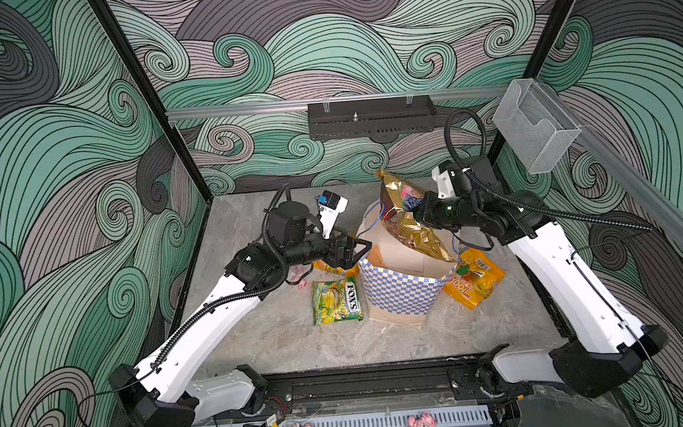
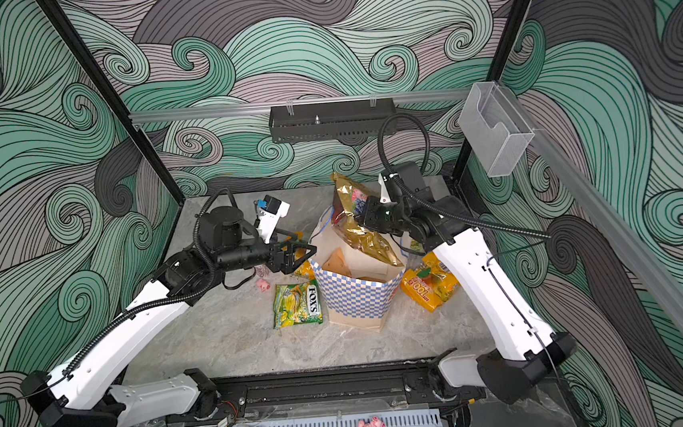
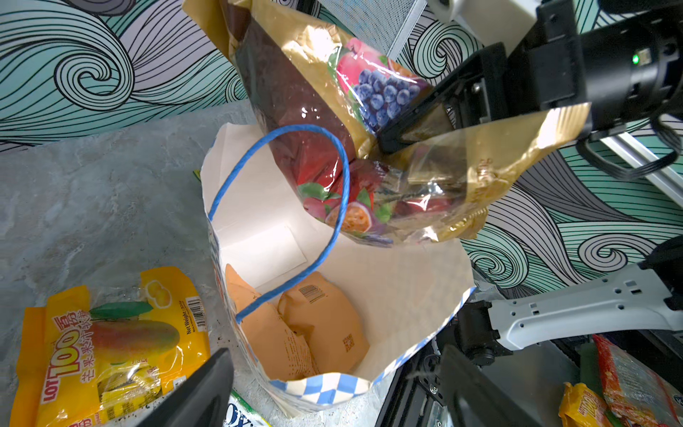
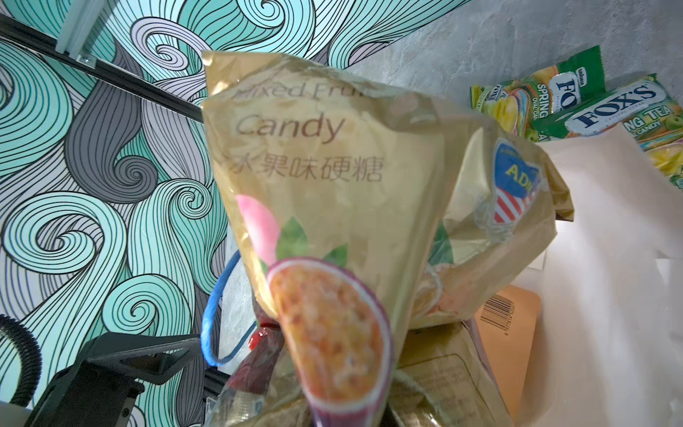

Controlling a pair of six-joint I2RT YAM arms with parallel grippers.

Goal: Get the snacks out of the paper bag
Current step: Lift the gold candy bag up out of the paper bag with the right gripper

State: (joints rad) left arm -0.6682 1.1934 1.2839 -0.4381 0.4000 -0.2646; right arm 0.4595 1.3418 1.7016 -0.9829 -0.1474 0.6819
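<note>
one gold packet half hides the right claw gripping it; left claw wide.

Bright, even light fills the enclosure, and wide lenses splay its edges.

In both top views soft light leaves only faint shadows on the grey counter, while the wall posts lean outward toward the corners. Glare streaks the glossy gold candy packet in the left wrist view. In the right wrist view that packet sits too close, its lettering soft, and the paper bag interior washes out near white.
</note>
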